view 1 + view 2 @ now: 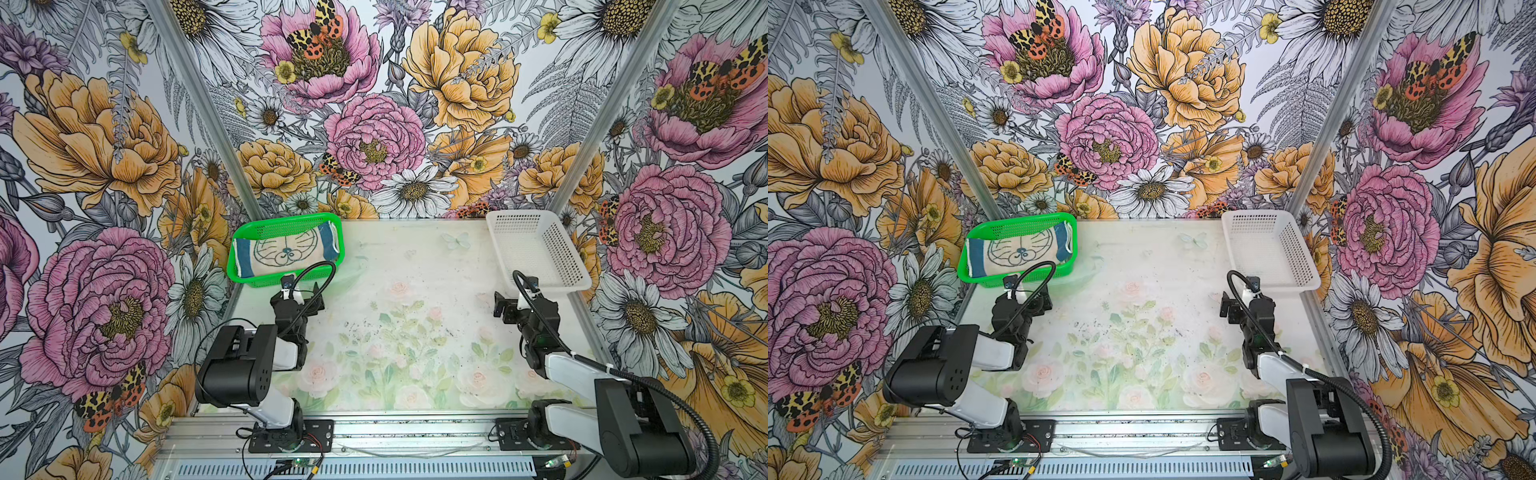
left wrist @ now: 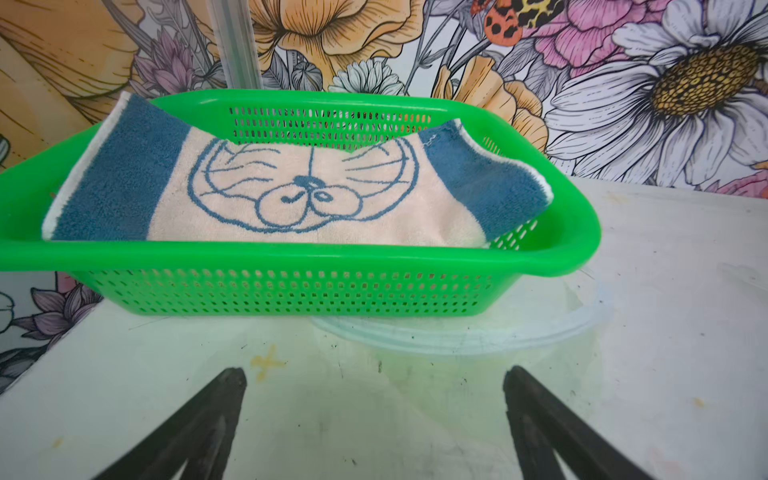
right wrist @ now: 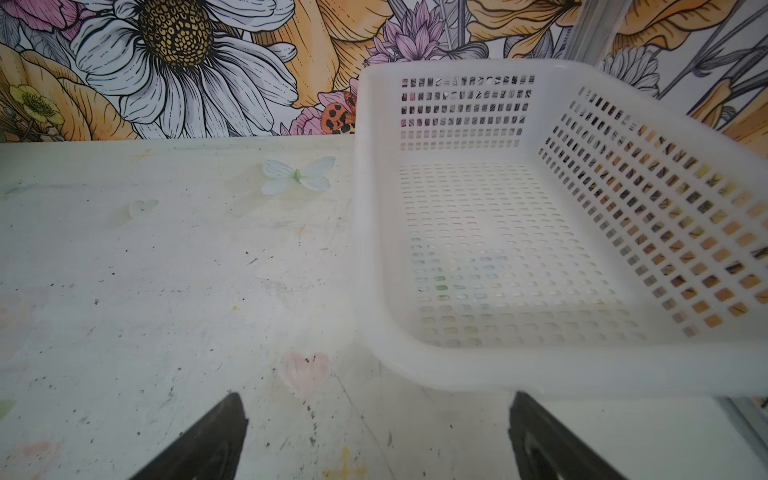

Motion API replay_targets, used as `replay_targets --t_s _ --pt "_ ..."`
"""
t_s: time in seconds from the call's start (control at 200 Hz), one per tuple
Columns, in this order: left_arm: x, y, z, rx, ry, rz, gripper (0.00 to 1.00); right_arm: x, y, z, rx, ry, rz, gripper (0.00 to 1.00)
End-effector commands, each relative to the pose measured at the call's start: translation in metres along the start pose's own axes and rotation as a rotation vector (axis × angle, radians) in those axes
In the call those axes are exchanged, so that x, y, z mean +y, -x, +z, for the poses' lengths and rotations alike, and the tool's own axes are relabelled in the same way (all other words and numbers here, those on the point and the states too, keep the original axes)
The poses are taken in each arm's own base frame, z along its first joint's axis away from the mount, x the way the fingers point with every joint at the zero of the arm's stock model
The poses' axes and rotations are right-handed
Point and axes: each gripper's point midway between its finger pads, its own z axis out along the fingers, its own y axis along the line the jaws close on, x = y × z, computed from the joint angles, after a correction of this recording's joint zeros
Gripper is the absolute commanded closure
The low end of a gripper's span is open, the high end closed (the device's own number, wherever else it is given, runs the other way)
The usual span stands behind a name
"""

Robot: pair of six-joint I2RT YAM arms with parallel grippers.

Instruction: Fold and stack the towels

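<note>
Both arms sit folded at the near edge of the surface, and each pincer points toward the far wall; the left pincer is spread wide with bare surface between its fingers, and the right pincer is likewise spread and holding nothing. Past the left pincer stands the green basket, near the far left corner; inside it lies the towel, cream with blue ends and a cartoon face, looking folded, though how many layers lie there cannot be told. Its blue ends ride up the basket's short walls, and one corner pokes above the rim in the left wrist view. Past the right pincer, at the far right corner, the white basket holds nothing.

This fits either a towel waiting to be taken out or one already folded and put away. In either case the risks look the same: a finger coming down could catch the raised rim and drag or tip the light basket; a pinch on one blue end would likely pull the folds apart; a fingertip could snag in the perforated wall.
</note>
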Motion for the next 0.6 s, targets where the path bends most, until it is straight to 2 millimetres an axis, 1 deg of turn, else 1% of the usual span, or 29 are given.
replay_targets --t_s 0.0,0.14,0.205,0.31,0.345,0.37,0.425,0.5,0.53,0.595 --pt "-0.01 0.026 0.002 -0.087 -0.081 0.004 0.01 0.001 0.041 0.004 -0.143 0.015 -0.026 0.01" --pt "-0.015 0.025 0.003 -0.08 -0.143 0.0 0.01 0.0 0.045 0.013 -0.16 0.015 -0.06 0.01" --pt "-0.013 0.026 0.003 -0.079 -0.156 -0.013 0.01 -0.001 0.043 0.019 -0.16 0.013 -0.063 0.01" --pt "-0.001 0.026 0.008 -0.063 -0.127 -0.058 0.01 -0.008 0.032 0.032 -0.168 0.03 -0.024 0.01" --pt "-0.001 0.026 0.008 -0.063 -0.123 -0.056 0.01 -0.008 0.026 0.035 -0.172 0.038 -0.017 0.0" --pt "-0.001 0.026 0.008 -0.062 -0.123 -0.056 0.01 -0.007 0.031 0.035 -0.2 0.047 -0.014 0.0" --pt "-0.001 0.025 0.008 -0.062 -0.122 -0.055 0.01 -0.007 0.025 0.035 -0.152 0.054 -0.012 0.0" --pt "-0.002 0.026 0.009 -0.061 -0.125 -0.055 0.01 -0.002 0.028 0.038 -0.16 0.086 -0.026 0.0" --pt "-0.001 0.025 0.009 -0.058 -0.124 -0.056 0.01 -0.003 0.025 0.038 -0.141 0.075 -0.025 0.0" --pt "-0.002 0.026 0.009 -0.06 -0.125 -0.055 0.01 -0.006 0.029 0.037 -0.173 0.046 -0.024 0.01"
